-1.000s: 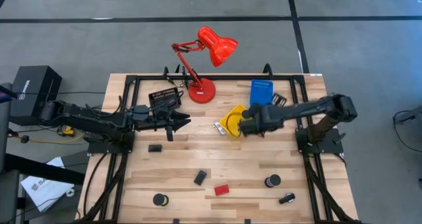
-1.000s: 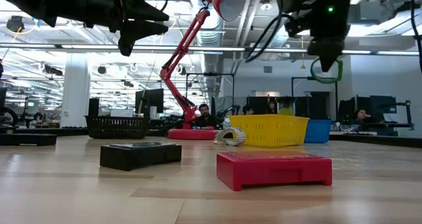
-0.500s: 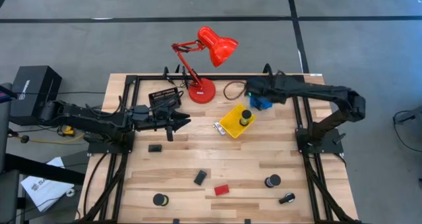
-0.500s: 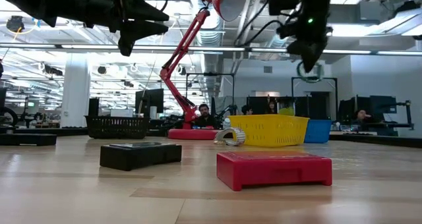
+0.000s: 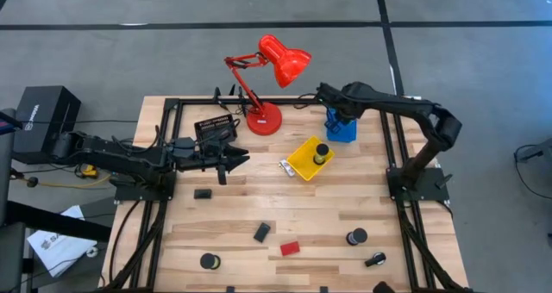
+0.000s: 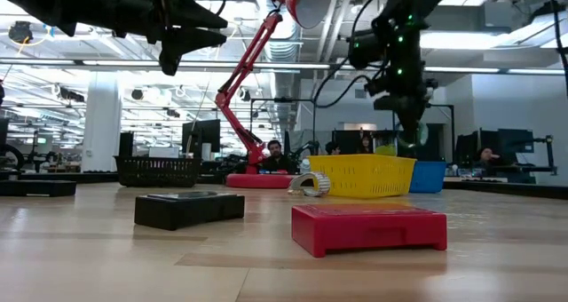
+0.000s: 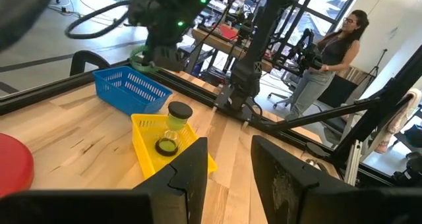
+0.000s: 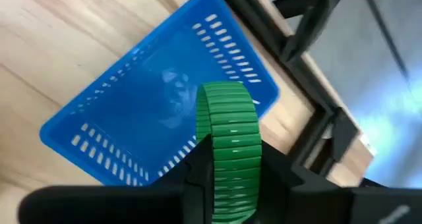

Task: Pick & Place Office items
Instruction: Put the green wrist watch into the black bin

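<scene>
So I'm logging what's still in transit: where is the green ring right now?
The green ring is clamped in the right tool, held in the air above the empty blue tray at the table's far right, next to the yellow tray.

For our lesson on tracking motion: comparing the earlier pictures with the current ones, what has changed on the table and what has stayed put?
The right end effector, shut on the ribbed green ring, swung from beside the yellow plastic tray toward the table's far edge; it now hangs over the blue slotted tray. The ring was never let go. The left end effector, the red desk lamp and the scattered small items stayed put.
</scene>
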Robot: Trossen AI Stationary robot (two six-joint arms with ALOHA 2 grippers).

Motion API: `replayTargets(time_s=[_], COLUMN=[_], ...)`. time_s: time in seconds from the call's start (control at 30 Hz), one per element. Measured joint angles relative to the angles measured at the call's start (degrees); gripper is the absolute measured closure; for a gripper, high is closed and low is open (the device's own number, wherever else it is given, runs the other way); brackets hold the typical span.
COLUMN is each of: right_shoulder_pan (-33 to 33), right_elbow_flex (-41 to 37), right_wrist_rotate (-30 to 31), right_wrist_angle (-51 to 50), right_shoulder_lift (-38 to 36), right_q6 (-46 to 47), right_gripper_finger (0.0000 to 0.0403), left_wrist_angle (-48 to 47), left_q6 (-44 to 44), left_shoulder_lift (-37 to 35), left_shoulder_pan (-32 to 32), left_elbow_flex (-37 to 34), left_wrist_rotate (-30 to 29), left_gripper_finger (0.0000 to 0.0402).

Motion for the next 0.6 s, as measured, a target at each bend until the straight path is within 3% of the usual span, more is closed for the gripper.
replayTargets(time_s=[0.3, 0.6], right_shoulder_pan=[-2.8, -2.7], right_elbow_flex=[0.1, 0.0], right_wrist_rotate=[-7.8, -8.0], right_wrist_angle=[6.0, 3.0], right_shoulder_lift=[5.1, 10.8], right_q6=[-1.5, -1.5], right_gripper_finger=[0.0336, 0.0336], left_wrist_angle=[0.2, 0.2], left_q6=[0.0, 0.0], left_shoulder_lift=[0.0, 0.0], left_shoulder_pan=[0.0, 0.0], left_elbow_flex=[0.0, 0.0], left_wrist_rotate=[0.0, -0.1], left_gripper_finger=[0.0289, 0.0289])
